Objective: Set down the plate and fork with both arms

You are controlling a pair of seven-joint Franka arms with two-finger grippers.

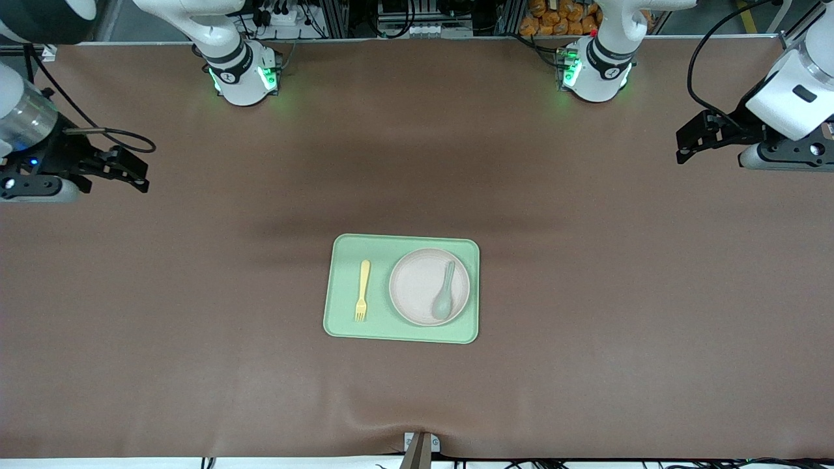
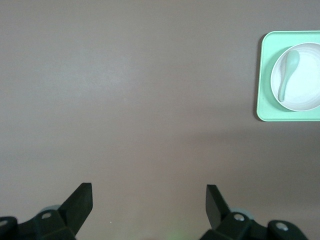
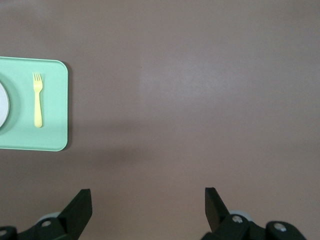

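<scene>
Fingers of both grippers are standing spread wide and are pinching nothing. The left gripper [image 1: 683, 143] is hanging over bare table [image 1: 586, 293] at the left arm's end, and its 2 fingers [image 2: 80, 200] are showing only brown cloth between them. The right gripper [image 1: 133, 172] is hanging over bare table at the right arm's end, and its 2 fingers [image 3: 80, 205] are also framing only brown cloth. The left arm is waiting and the right arm is moving, both well apart from the things.

Well away from both pairs of fingers, in the middle between them, the tray [image 1: 404, 244] is lying flat on the table. The plate [image 1: 417, 286] is resting on the tray, in the part toward the left arm's fingers. A spoon [image 1: 445, 296] is lying on the plate. The fork [image 1: 363, 290] is lying on the tray beside the plate, in the part toward the right arm's fingers, not touching the plate, with its tines pointing toward the front camera.

In the left wrist view the tray [image 2: 265, 75], the plate [image 2: 305, 90] and the spoon [image 2: 287, 72] are showing at the edge. In the right wrist view the tray [image 3: 55, 100] and the fork [image 3: 38, 100] are showing, with only a sliver of the plate [image 3: 2, 105].
</scene>
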